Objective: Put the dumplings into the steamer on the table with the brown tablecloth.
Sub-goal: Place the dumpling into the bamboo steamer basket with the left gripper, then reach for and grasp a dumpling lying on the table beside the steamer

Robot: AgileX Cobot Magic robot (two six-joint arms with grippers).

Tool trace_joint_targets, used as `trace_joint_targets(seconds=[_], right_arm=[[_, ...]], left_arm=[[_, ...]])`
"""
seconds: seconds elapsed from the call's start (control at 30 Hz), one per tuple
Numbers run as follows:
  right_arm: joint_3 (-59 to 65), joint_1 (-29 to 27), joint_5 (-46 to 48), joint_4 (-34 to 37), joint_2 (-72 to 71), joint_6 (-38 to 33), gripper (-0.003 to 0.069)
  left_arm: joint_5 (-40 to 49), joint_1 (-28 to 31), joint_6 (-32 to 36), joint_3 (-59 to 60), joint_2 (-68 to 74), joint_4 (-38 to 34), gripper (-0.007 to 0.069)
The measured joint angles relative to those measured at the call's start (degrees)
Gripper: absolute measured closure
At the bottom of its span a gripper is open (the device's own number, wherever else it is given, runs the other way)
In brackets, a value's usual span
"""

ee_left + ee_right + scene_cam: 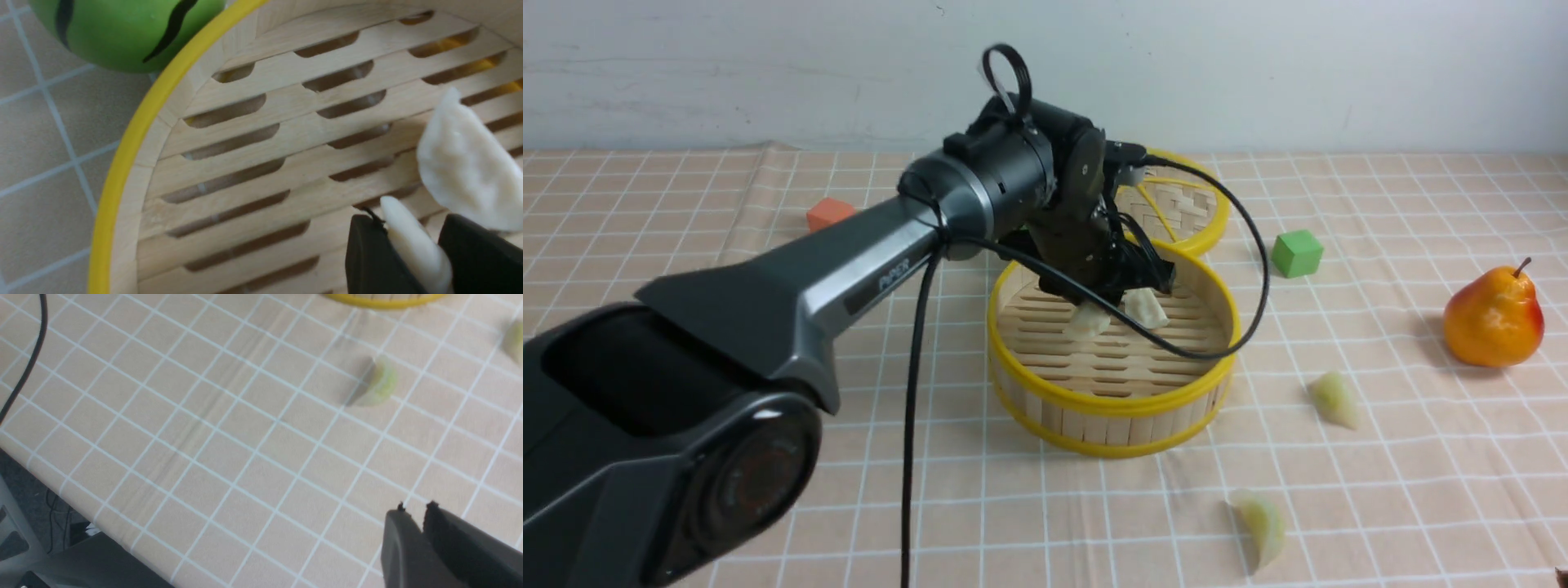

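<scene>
Left gripper (408,249) pinches white dumpling (416,245) inside steamer (1111,404); other white dumpling (466,163) in, two green dumplings (1262,527) left on table (1013,531). Right gripper (412,514) nearly closed, nothing between tips.

The one piece of lettering that reads clearly is "PiPER", a single word in small pale characters on the forearm link of the left arm (874,273), seen in the front view. It stands on the grey shell of that link and runs aslant along it, following the slope of the arm up toward the wrist. The two wrist views show no lettering that can be read.
</scene>
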Motion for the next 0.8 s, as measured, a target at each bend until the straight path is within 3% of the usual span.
trace_joint_targets(seconds=[0.17, 0.27, 0.37, 0.53, 0.67, 0.8], right_arm=[[0.0, 0.0, 1.61, -2.65, 2.66, 5.14, 0.0574], [0.0, 0.0, 1.49, -2.65, 4.14, 5.97, 0.0573], [0.0, 0.0, 0.26, -2.92, 7.02, 6.03, 0.0558], [0.0, 0.0, -3.98, -4.11, 13.2, 7.64, 0.0489], [0.0, 0.0, -11.72, -4.78, 22.6, 9.07, 0.0341], [-1.21, 0.0, -17.24, -4.05, 32.73, 9.19, 0.0197]], left_arm=[[-3.1, 0.01, -2.11, -1.51, 2.64, 2.16, 0.0414], [-4.13, 0.39, -2.16, -1.51, 2.9, 1.98, 0.0342], [-4.06, 2.07, -2.81, -1.57, 2.31, 0.24, 0.0203], [1.0, 4.95, -3.25, -1.51, -3.51, -2.78, 0.0102], [8.74, 6.87, -0.45, -1.73, -13.97, -3.9, 0.0123], [17.04, 6.94, 2.39, -2.17, -21.67, -2.45, 0.0256]])
